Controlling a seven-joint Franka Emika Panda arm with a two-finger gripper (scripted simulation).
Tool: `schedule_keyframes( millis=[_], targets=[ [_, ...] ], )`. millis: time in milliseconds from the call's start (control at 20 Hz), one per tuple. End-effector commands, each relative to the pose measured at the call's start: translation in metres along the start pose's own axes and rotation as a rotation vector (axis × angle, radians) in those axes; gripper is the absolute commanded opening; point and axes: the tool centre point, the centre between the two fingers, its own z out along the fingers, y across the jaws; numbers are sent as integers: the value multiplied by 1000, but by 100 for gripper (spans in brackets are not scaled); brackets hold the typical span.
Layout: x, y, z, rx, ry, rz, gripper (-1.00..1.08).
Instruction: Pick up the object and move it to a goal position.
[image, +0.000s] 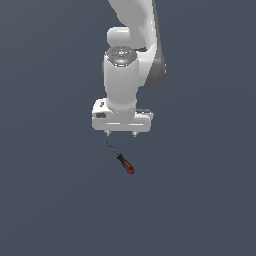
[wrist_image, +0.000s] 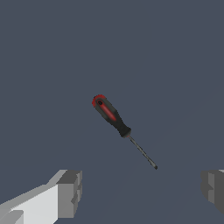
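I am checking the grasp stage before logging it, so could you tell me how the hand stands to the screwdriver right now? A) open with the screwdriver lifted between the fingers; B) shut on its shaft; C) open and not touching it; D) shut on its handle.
C: the hand is open, and the screwdriver lies apart from both fingers.

No legible text or markings.

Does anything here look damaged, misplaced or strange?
Nothing stands out. The screwdriver lies flat and whole on the plain surface, and the open end effector hangs near its tip, not touching it.
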Motion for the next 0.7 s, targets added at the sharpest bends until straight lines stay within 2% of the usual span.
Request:
schedule_keyframes(
  millis=[0, 450, 650],
  targets=[
    [0, 0, 0, 0, 0, 0, 100],
    [5, 21, -12, -20, 29, 6, 100],
    [5, 22, -13, -22, 31, 8, 100]
  ],
)
